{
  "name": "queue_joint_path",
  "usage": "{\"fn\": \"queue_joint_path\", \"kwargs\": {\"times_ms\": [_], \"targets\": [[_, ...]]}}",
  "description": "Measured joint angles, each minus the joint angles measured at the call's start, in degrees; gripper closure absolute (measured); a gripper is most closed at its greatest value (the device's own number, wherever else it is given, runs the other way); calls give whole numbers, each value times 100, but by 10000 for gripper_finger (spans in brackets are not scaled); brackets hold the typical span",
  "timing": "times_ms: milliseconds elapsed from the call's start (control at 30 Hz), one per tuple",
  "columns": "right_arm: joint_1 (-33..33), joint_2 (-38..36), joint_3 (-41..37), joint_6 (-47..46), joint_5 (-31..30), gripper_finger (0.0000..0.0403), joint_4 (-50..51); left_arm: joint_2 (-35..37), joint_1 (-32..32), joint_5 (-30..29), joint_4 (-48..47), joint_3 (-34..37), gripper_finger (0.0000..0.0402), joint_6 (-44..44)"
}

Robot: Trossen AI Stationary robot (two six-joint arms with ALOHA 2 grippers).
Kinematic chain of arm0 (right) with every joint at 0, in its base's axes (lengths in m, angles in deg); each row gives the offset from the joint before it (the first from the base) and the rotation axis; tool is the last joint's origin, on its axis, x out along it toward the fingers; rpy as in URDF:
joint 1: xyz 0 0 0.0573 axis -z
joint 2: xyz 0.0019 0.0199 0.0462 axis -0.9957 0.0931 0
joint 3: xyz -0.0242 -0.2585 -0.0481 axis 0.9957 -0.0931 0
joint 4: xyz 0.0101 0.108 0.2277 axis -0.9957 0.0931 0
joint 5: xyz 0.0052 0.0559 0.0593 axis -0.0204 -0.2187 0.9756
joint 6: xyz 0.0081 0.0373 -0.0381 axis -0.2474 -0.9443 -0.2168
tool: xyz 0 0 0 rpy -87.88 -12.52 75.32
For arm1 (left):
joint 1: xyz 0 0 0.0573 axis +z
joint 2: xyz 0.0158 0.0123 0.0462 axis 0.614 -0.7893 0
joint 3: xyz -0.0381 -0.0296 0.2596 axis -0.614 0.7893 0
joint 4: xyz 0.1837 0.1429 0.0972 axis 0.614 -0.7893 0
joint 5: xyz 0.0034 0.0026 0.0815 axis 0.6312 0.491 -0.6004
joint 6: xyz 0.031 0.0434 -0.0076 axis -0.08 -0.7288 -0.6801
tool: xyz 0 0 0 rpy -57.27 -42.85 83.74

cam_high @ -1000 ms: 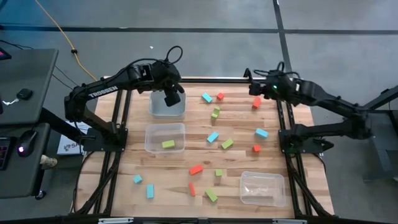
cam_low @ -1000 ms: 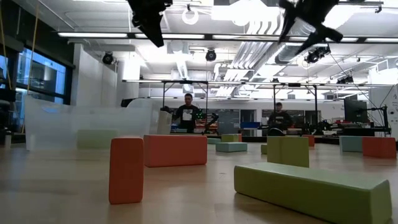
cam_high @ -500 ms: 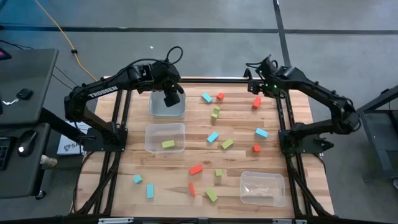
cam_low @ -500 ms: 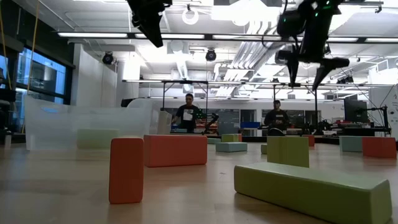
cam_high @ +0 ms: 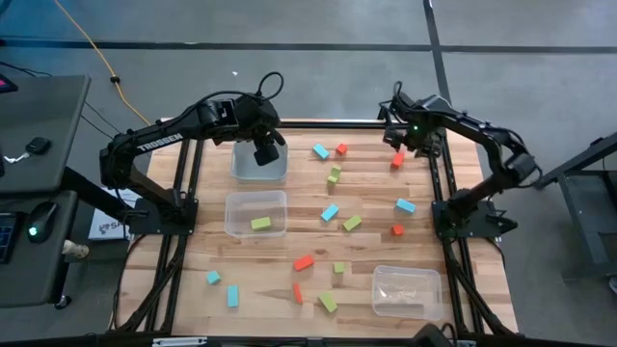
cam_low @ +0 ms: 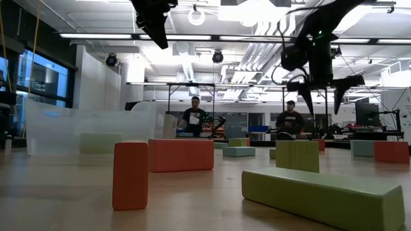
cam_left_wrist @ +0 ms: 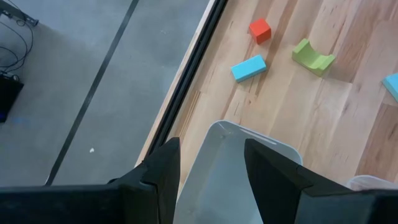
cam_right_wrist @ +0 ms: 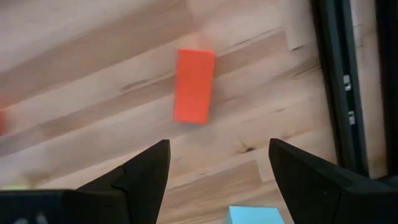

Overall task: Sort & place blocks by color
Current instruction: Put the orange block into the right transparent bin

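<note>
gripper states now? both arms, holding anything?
Left gripper: open, empty, above the clear bin at the table's far side.
Right gripper: open wide, empty, over a red-orange bar.

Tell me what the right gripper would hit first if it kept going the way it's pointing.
Probably the red-orange bar. The right gripper points down with open jaws and the bar lies just ahead of it, though possibly a little off-line.

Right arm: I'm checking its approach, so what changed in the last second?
The right gripper, fingers open and empty, swung in and came down over the red-orange bar. The left gripper stayed above the far clear bin; no block moved.
</note>
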Motion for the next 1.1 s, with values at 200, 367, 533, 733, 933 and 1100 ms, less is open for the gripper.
{"fn": "queue_joint_path", "kwargs": {"times_ms": [200,367,533,733,933,1100], "targets": [[22,454,0,-78,-30,139,-279,0,0,0,0,0,249,-149],[19,775,0,-39,-18,139,-340,0,0,0,1,0,249,-151],[19,995,0,-19,-14,139,-541,0,0,0,2,0,249,-151],[19,1207,0,-19,-25,139,-617,0,0,0,2,0,249,-151],[-23,1449,0,-80,-25,139,-776,0,0,0,2,0,249,-151],[-64,1623,0,-73,-154,139,-777,0,0,2,2,0,249,-151]]}}
